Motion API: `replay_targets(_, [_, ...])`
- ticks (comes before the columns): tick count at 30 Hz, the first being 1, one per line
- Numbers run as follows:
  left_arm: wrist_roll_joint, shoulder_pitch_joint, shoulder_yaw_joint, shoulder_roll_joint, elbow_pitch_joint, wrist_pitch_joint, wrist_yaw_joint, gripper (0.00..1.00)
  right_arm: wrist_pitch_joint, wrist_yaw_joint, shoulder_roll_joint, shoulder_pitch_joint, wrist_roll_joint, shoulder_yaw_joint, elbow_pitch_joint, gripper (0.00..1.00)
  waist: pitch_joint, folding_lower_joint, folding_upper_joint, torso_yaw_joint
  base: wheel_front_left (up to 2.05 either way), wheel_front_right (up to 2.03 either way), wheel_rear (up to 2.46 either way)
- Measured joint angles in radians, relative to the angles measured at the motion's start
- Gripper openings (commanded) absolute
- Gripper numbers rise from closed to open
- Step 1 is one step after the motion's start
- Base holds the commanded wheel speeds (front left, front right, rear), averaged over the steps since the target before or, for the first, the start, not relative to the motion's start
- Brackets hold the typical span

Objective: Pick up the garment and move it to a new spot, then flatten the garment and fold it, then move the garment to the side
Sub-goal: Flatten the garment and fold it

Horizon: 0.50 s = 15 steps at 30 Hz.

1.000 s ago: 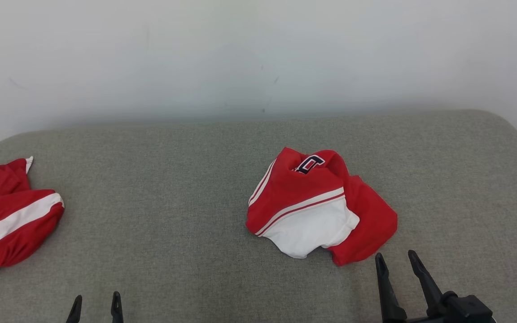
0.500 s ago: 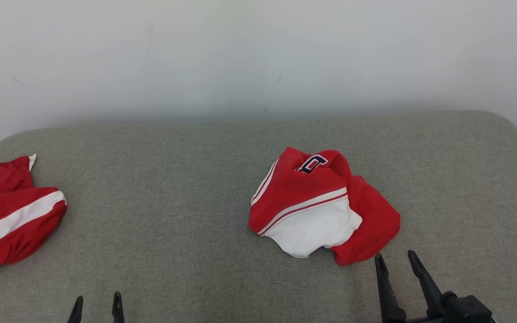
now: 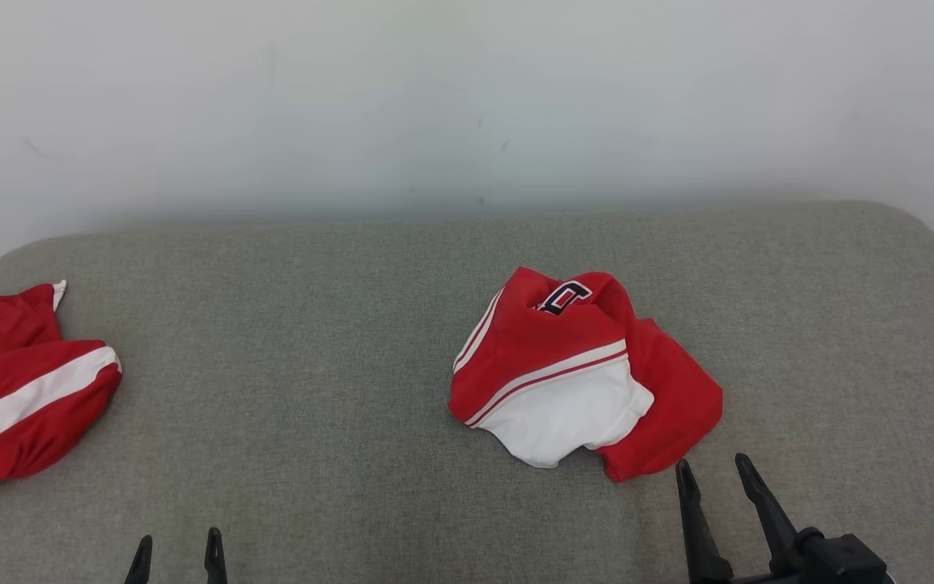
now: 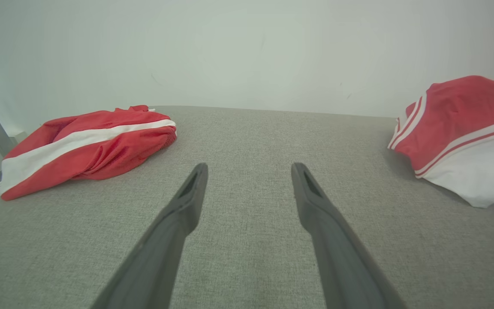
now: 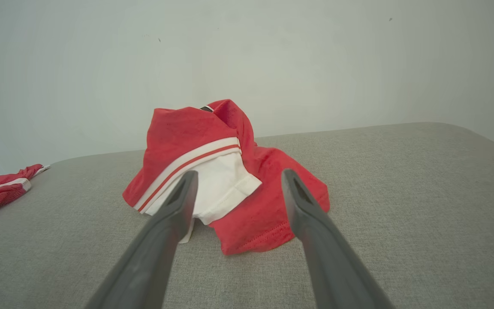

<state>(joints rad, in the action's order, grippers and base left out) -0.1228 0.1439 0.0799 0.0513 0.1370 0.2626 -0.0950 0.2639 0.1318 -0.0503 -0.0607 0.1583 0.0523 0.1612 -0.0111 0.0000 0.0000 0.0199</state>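
At the far left edge of the grey fabric-covered counter (image 3: 313, 308) lies a second red garment (image 3: 21, 397) with a white stripe. It is loosely folded and looks already set aside, so I judge it is not the piece in hand. Next along, the left gripper (image 3: 177, 545) hovers low over bare counter, its fingers spread wide and empty, well apart from both cloths.

Right of centre sits the garment (image 3: 572, 369). It is a red sports top bunched into a mound, with striped trim, a white panel at the front, a dark letter peeking from the top fold and a red flap spilling to the right. Near that flap's front edge, the right gripper (image 3: 713, 469) points at the heap, released and holding nothing, not touching the cloth.

The opening step, the pick-up, seems not yet begun. The next move likely calls for the left gripper to move right to the garment, pinch a firm bunch and lift. The limp cloth will probably sag and unfurl as it rises.
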Motion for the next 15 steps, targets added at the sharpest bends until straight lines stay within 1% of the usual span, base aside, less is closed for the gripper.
replay_targets(7, [-0.004, 0.001, -0.002, 0.0, 0.001, 0.0, 0.006, 1.0, 0.0, 0.0, 0.0, 0.0, 0.0, 0.0, 0.002, 1.0, -0.004, 0.0, 0.0, 0.0, 0.0, 0.0, 0.0])
replay_targets(9, [-0.029, 0.0, -0.008, 0.0, 0.006, 0.0, 0.006, 1.0, 0.0, 0.0, 0.0, 0.0, 0.0, 0.0, 0.002, 1.0, -0.004, 0.0, 0.0, 0.0, 0.0, 0.0, 0.0])
replay_targets(15, [-0.052, -0.037, -0.076, 0.0, 0.047, 0.0, -0.009, 1.0, 0.0, 0.0, 0.0, 0.014, 0.0, 0.012, 0.006, 1.0, 0.002, 0.0, 0.0, -0.012, 0.0, 0.0, 0.0])
